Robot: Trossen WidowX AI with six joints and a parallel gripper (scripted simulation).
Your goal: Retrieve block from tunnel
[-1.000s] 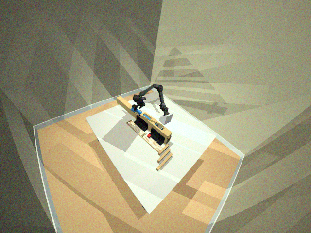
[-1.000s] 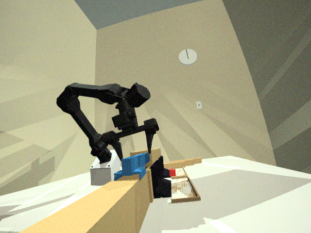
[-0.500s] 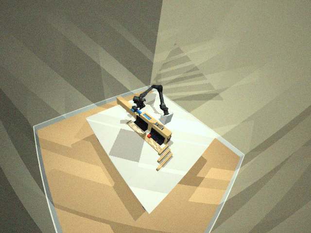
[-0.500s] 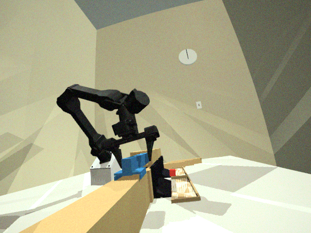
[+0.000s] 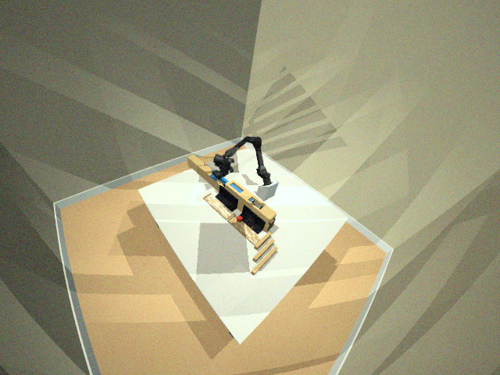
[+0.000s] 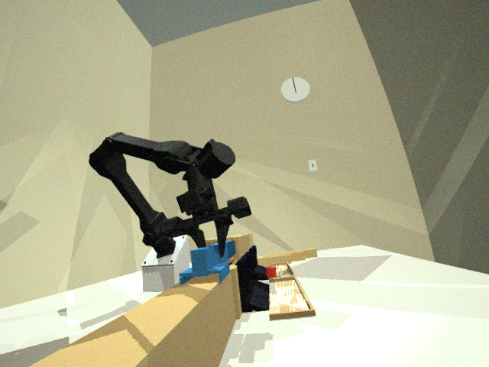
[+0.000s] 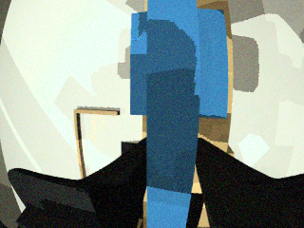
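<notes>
Under the roof of the covered tunnel (image 5: 245,194) (image 6: 237,292) is where the task puts our block, though we cannot make it out there. Its blue handle (image 5: 221,179) (image 6: 201,263) (image 7: 171,104) sticks out at the end nearer the long wooden rail (image 5: 199,165) (image 6: 118,336), its long axis in line with the tunnel. We have the hand (image 5: 218,176) (image 6: 213,250) (image 7: 173,143) over that handle, partly closed, a finger against each flank, so we judge it gripped. The tunnel lies lengthwise from the hand; the coming pull should run straight away from it, along the rail, since any sideways drift could bind the cage. Alongside, two dark ramps (image 5: 227,199) (image 6: 252,293) face a shallow wood-rimmed tray (image 5: 217,202) (image 6: 292,316) (image 7: 79,142), with a small red cube (image 5: 239,219) (image 6: 270,271) by its divider; we cannot tell whether that is our block. Loose rods (image 5: 264,261) lie past the tunnel's far end, well apart from the hand.
</notes>
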